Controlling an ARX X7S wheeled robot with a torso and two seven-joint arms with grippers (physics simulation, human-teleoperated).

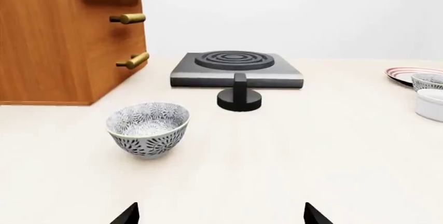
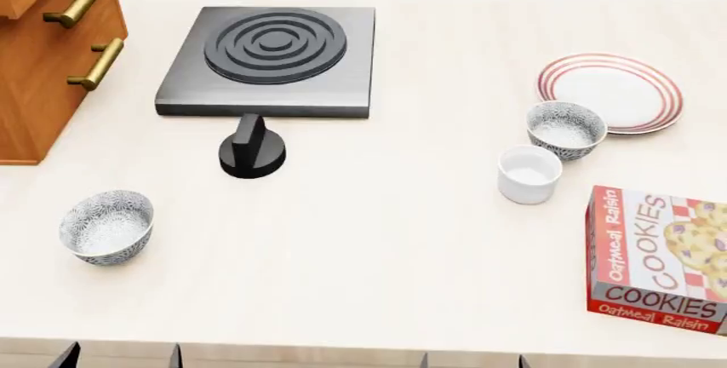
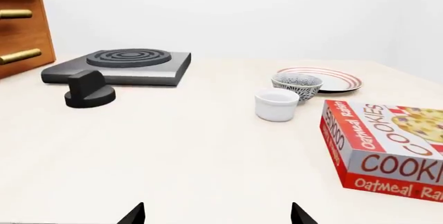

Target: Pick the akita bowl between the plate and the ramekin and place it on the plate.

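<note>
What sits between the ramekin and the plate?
The speckled bowl sits between the ramekin and the plate, its far side by the plate's rim. The head view shows it best.

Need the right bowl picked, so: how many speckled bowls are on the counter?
2. One akita bowl sits between the plate and ramekin; another speckled bowl stands near the wooden cabinet.

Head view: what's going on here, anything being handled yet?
Nothing is held yet. Both grippers, left and right, sit open at the near table edge, clear of every object. The target akita bowl sits on the counter between the plate and the ramekin, closer to the right arm. A second speckled bowl sits apart near the left gripper. The plate is bare, so the pick has not started.
</note>
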